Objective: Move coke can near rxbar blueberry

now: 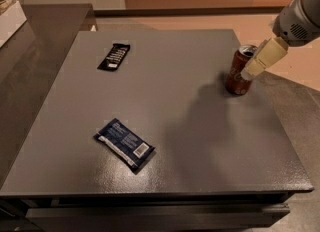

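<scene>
The coke can (237, 73) stands upright near the right edge of the grey table (180, 101). It is red with a silver top. The rxbar blueberry (124, 143) lies flat toward the front left, a dark blue wrapper with a white barcode patch. My gripper (250, 68) reaches in from the upper right, and its cream finger (264, 57) lies against the can's right side near the top. The far side of the can is hidden behind it.
A narrow black bar wrapper (114, 56) with white lettering lies at the back left of the table. A darker counter (35, 41) runs along the left, with a white object (7, 13) at its far end. The floor shows beyond the right edge.
</scene>
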Robot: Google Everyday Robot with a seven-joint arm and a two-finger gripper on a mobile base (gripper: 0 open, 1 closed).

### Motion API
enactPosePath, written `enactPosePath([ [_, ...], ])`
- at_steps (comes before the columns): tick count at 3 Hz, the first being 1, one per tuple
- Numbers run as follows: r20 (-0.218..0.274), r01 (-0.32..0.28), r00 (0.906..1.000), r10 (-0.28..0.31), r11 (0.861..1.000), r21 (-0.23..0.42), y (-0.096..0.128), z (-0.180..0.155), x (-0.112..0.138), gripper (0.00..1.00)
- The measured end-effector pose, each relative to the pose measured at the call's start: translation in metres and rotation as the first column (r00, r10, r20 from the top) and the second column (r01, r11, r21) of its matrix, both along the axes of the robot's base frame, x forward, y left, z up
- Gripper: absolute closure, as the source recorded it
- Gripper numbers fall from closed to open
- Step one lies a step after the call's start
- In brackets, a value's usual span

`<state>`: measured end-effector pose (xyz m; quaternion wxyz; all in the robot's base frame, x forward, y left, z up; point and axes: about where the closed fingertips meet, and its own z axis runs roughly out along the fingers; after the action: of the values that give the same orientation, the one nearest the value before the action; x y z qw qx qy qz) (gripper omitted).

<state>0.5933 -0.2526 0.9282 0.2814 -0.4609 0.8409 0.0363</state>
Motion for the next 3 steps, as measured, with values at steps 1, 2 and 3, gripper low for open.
enactPosePath([
  [1,-0.020,0.001,0.9998,-0.001,1.000,0.011,0.000,-0.010,0.001,0.00],
  [2,-0.026,-0.004,0.9997,0.005,1.000,0.018,0.002,-0.013,-0.001,0.02],
  [3,-0.057,-0.031,0.9978,0.034,0.998,0.055,0.015,-0.023,-0.010,0.24],
])
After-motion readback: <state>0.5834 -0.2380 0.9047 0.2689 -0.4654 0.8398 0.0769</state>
